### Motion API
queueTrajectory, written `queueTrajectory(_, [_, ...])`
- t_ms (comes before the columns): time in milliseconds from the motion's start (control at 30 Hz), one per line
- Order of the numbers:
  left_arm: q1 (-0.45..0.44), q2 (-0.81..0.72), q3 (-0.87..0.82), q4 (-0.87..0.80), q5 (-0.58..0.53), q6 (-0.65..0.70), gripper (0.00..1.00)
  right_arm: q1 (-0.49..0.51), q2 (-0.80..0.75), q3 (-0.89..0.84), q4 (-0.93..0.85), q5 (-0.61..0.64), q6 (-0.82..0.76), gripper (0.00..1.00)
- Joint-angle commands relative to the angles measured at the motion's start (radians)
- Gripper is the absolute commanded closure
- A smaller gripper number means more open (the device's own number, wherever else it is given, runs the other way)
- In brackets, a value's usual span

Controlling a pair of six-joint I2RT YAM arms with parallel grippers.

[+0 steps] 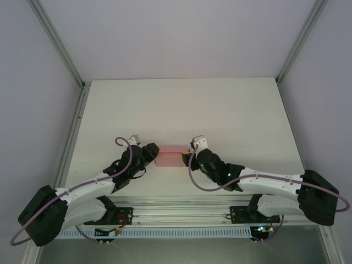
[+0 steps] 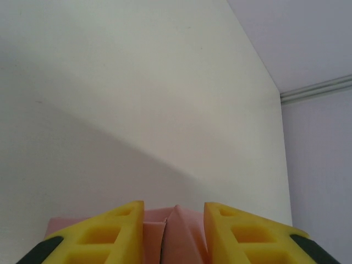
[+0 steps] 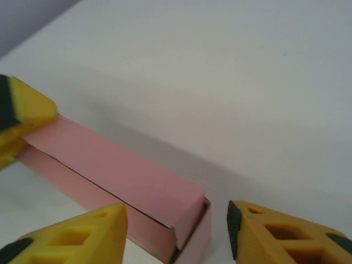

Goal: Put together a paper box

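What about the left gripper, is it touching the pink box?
Touching. In the left wrist view the pink box fills the gap between the fingers of the left gripper, meeting both inner faces.

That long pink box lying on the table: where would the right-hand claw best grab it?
Probably at its free end, pinching the two long side walls just behind the loose end flap. The pink paper box lies flat and narrow, the left gripper pinches its far end, and the right gripper straddles this end, open, so coming in lengthwise suits.
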State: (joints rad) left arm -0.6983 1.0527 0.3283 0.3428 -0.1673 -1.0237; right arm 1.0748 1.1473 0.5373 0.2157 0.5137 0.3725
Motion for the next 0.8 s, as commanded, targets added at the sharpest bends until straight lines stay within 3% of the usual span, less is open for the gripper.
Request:
queueTrajectory(0, [-0.017, 0.039, -0.061, -0.151, -0.017, 0.05, 0.68, 0.004, -0.054, 0.041, 0.018, -0.036, 0.025, 0.4])
queueTrajectory(167, [-0.023, 0.05, -0.065, -0.125, -0.007, 0.058, 0.68, -0.021, -0.063, 0.064, -0.005, 0.074, 0.073, 0.29])
queueTrajectory(267, [-0.025, 0.05, -0.065, -0.12, -0.005, 0.068, 0.68, -0.057, -0.027, 0.08, -0.022, 0.049, 0.115, 0.27])
queueTrajectory(533, [-0.03, 0.058, -0.069, -0.106, 0.011, 0.092, 0.69, -0.12, 0.1, 0.094, -0.052, -0.039, 0.208, 0.37])
queueTrajectory(767, [-0.032, 0.064, -0.079, -0.138, 0.021, 0.119, 0.69, -0.135, 0.158, -0.028, 0.028, -0.085, 0.238, 0.45])
